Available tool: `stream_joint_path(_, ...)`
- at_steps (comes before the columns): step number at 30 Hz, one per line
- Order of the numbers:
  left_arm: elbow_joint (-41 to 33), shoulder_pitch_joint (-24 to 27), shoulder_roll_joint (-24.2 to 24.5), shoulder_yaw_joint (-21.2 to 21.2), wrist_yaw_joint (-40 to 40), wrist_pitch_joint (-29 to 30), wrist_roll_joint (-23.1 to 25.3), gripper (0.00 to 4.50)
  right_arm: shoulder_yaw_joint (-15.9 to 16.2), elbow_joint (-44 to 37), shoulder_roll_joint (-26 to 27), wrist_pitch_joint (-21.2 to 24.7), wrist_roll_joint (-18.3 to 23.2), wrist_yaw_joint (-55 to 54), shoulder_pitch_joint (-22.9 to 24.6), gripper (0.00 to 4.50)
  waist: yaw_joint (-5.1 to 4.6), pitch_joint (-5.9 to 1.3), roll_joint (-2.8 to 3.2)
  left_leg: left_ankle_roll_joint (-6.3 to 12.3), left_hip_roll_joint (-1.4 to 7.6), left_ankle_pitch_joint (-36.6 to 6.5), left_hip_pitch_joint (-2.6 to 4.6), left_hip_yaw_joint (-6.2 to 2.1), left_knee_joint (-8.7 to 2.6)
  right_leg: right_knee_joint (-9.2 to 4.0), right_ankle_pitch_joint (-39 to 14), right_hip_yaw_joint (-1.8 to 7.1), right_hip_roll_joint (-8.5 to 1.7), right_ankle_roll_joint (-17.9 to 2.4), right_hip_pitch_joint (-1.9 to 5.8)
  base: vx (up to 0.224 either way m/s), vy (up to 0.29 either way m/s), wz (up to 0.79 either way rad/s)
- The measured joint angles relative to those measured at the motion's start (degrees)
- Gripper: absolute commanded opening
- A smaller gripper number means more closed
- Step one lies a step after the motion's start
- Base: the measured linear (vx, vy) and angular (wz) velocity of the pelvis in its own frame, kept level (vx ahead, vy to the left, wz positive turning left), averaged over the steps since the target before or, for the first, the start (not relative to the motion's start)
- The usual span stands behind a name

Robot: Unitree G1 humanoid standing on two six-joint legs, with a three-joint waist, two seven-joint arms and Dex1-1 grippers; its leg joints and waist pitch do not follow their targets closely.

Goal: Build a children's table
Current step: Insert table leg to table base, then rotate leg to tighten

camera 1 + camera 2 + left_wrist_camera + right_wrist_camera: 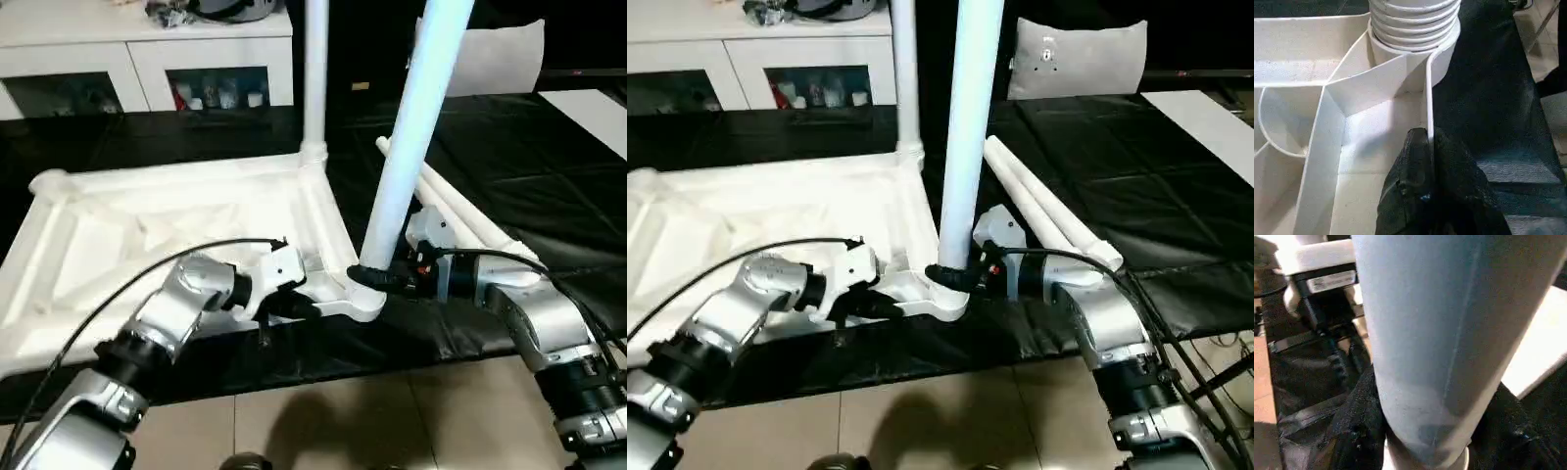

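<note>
The white tabletop lies upside down on the black-covered work table, ribs up. One white leg stands upright in its far right corner socket. A second leg leans in the near right corner socket. My right gripper is shut on this leg's base, and its black fingers wrap the tube. My left gripper is shut on the tabletop's near rim; the fingers pinch the thin wall just below the ribbed socket. Two more legs lie on the black cover to the right.
A white cabinet with glass doors stands behind the work table. A pale cushion sits at the back right. Tiled floor runs along the table's near edge. A black cable loops over my left forearm.
</note>
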Motion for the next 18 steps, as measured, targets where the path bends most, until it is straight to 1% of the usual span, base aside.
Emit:
stream_joint_path(3,2.3,-1.94,0.31,-0.47,-1.35,-1.26,0.55,0.0,0.41,1.41,0.09,-0.02,0.02,1.08,-1.37,1.86,-0.01,0.01,-0.05,0.01,0.0,-0.01,0.0,0.02,-0.07,0.04,0.07,0.0,0.0,-0.06,-0.05,0.0,0.0,0.0)
stream_joint_path(6,3.39,-2.74,0.54,-0.5,-2.01,-1.87,0.63,0.0,0.68,1.74,0.18,-0.04,0.02,1.48,-1.91,1.86,0.01,0.0,-0.07,0.03,0.01,-0.01,0.04,0.04,-0.17,0.06,0.33,0.0,0.0,-0.08,-0.06,0.0,0.0,0.0)
stream_joint_path(10,2.97,-2.78,0.97,-0.47,-2.24,-1.39,0.61,0.0,0.65,1.68,0.67,0.06,0.05,1.13,-1.96,1.86,0.01,-0.06,-0.2,0.03,0.05,-0.01,0.09,0.07,-0.37,0.13,0.44,0.0,0.03,-0.09,-0.08,0.0,0.0,0.0)
stream_joint_path(12,1.68,-1.86,1.54,0.03,-2.21,-0.57,0.54,0.0,0.59,1.68,1.57,0.27,0.06,-0.13,-1.88,1.86,-0.07,-0.1,-0.26,0.03,0.06,-0.01,0.1,0.08,-0.5,0.14,0.45,-0.01,0.05,-0.08,-0.07,0.0,0.0,0.0)
stream_joint_path(14,0.75,-1.23,1.83,0.77,-1.5,0.7,0.52,0.0,0.53,1.69,2.77,0.35,-0.17,-2.43,-1.9,1.86,-0.21,-0.13,-0.32,0.02,0.07,-0.01,0.11,0.1,-0.59,0.14,0.44,-0.01,0.07,-0.07,-0.07,0.0,0.0,0.0)
stream_joint_path(16,-0.69,-0.27,1.88,1.82,0.4,2.91,0.53,0.0,0.33,1.68,4.52,0.68,-0.62,-6.1,-1.95,1.86,-0.57,-0.14,-0.33,0.02,0.08,-0.01,0.14,0.11,-0.63,0.13,0.42,0.0,0.09,-0.04,-0.08,0.0,0.0,0.0)
stream_joint_path(17,-2.23,0.71,1.84,2.52,1.72,4.6,0.52,0.0,0.21,1.61,5.56,0.93,-1.01,-8.14,-1.96,1.86,-0.88,-0.14,-0.34,0.02,0.08,-0.01,0.16,0.12,-0.67,0.11,0.42,-0.01,0.08,-0.04,-0.1,0.0,0.0,0.0)
stream_joint_path(18,-4.68,2.1,1.52,3.64,3.99,7.7,0.49,0.0,-0.04,1.42,7.11,1.4,-1.73,-11.34,-1.94,1.86,-1.42,-0.16,-0.37,0.02,0.08,-0.01,0.17,0.12,-0.67,0.11,0.42,0.0,0.08,-0.03,-0.13,0.0,0.0,0.0)
